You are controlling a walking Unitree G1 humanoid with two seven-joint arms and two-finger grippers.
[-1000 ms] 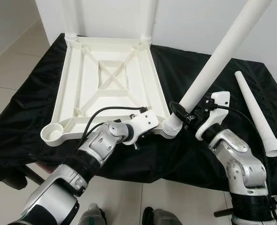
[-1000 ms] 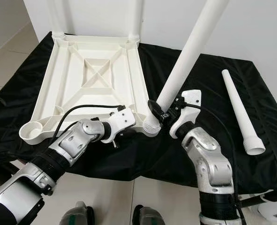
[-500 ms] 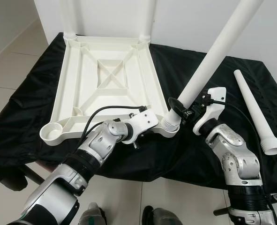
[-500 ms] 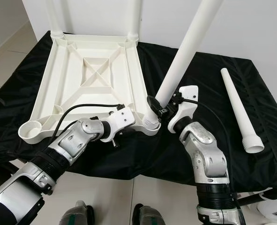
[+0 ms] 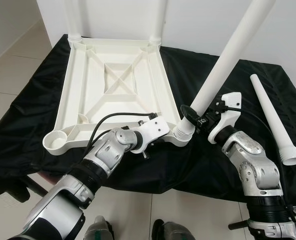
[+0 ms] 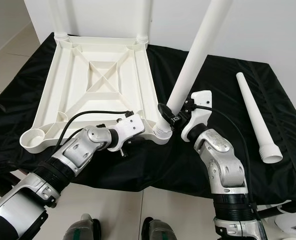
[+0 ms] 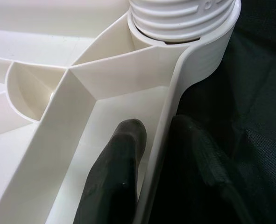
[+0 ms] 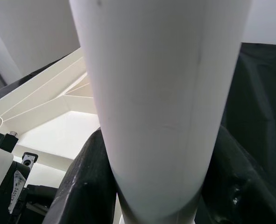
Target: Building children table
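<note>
No readable brand or writing shows on any part. A white plastic tabletop [image 5: 115, 97] lies upside down on a black cloth [image 5: 32, 107] spread over a low surface; pale floor tiles [image 5: 10, 70] lie to the left and a white wall [image 5: 198, 25] stands behind.

Left: the empty round socket [image 5: 57, 141] at the tabletop's near left corner. Two legs [image 5: 158, 22] stand upright in the far corners. The left gripper [image 7: 149, 154] pinches the tabletop's near edge rim [image 7: 168, 121], one black finger [image 7: 116, 172] inside the rim and the other outside on the cloth, just beside the near right corner socket [image 5: 180, 136].

Centre: a third leg [image 5: 225, 62] sits tilted in that socket, its ribbed foot [image 7: 182, 16] showing at the collar. The right gripper [image 5: 195, 119] is clamped around this leg low down, a finger [image 8: 88, 182] on each side.

Right: a fourth leg [image 5: 273, 117] lies loose on the cloth, well apart from the tabletop, its wide end toward the robot.
</note>
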